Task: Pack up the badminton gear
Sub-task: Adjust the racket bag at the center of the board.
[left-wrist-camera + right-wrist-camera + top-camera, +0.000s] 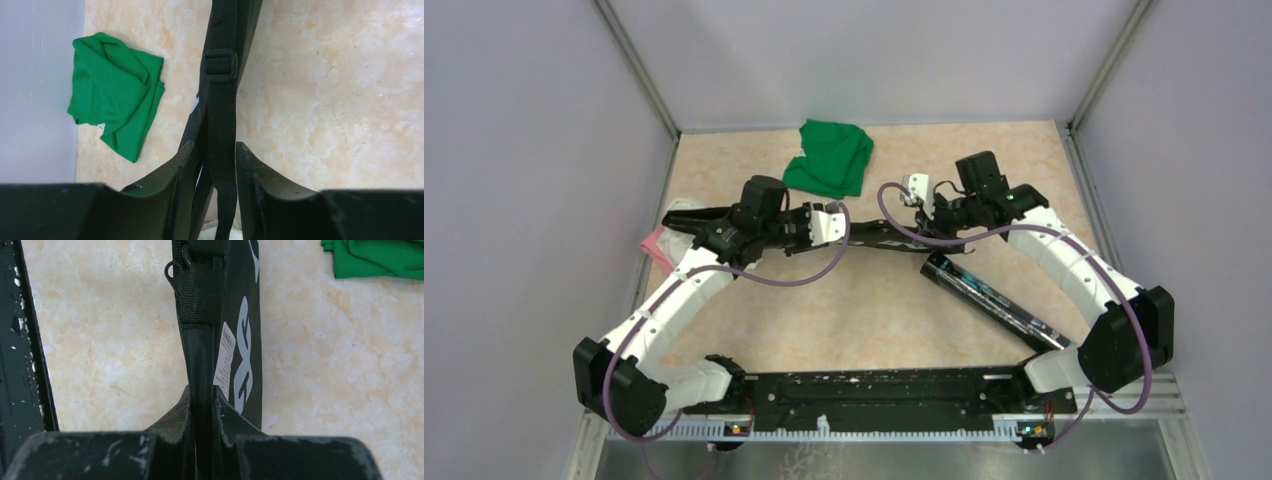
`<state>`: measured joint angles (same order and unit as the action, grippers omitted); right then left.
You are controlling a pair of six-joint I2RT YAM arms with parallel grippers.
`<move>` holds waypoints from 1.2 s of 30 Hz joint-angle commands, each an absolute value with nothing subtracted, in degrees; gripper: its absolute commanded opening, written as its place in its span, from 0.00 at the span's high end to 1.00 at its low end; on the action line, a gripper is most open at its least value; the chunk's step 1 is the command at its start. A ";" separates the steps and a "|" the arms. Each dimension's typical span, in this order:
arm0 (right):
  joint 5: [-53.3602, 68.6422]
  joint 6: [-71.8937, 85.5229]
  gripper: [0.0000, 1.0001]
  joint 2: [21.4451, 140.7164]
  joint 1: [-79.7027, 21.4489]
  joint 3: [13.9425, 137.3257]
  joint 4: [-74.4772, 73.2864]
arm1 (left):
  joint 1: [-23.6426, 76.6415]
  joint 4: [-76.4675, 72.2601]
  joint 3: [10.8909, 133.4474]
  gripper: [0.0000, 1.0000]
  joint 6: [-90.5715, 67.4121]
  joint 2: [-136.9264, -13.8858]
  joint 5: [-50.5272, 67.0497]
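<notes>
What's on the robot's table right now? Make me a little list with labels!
racket bag: black, lying flat, reaching from one gripper to the other
left gripper: fingers either side of the bag's shoulder strap; grip unclear
right gripper: shut on the bag's webbing tab
black tube: lying beside the right arm
green cloth: crumpled, far side
pink cloth: by the left arm

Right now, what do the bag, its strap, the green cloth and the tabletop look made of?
Racket bag: smooth black synthetic fabric, probably nylon or polyester, with a slight sheen and a printed white logo.
Strap: woven black webbing, matte, with a buckle that looks plastic.
Green cloth: soft matte textile, lying in crumpled folds.
Tabletop: hard beige marble-pattern surface, probably laminate; can't confirm.
</notes>
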<state>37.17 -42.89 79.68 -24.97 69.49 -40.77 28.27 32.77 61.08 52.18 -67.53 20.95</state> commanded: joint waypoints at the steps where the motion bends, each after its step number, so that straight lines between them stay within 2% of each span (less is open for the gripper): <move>1: 38.58 -42.41 1.00 80.39 -24.36 72.60 -39.09 | 28.24 32.35 63.53 0.62 51.70 -67.11 27.23; 5: 39.05 -42.12 1.00 80.59 -24.39 72.92 -38.68 | 28.26 33.51 64.30 0.78 52.07 -68.21 28.35; 8: 39.14 -42.10 1.00 80.69 -24.41 73.17 -38.73 | 28.23 34.05 65.03 0.98 52.29 -68.89 28.62; 9: 39.13 -42.10 1.00 80.68 -24.43 73.14 -38.60 | 28.29 34.27 65.38 1.00 52.25 -68.98 28.85; 20: 38.84 -39.26 1.00 82.04 -24.38 73.90 -37.13 | 28.26 41.92 71.50 1.00 53.16 -68.64 38.31; 36: 32.07 -31.23 1.00 83.83 -24.38 74.89 -34.29 | 28.85 47.62 72.39 1.00 52.41 -66.21 56.20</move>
<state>35.66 -37.50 82.32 -24.77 72.12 -40.01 27.42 47.94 70.72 52.18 -68.47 42.63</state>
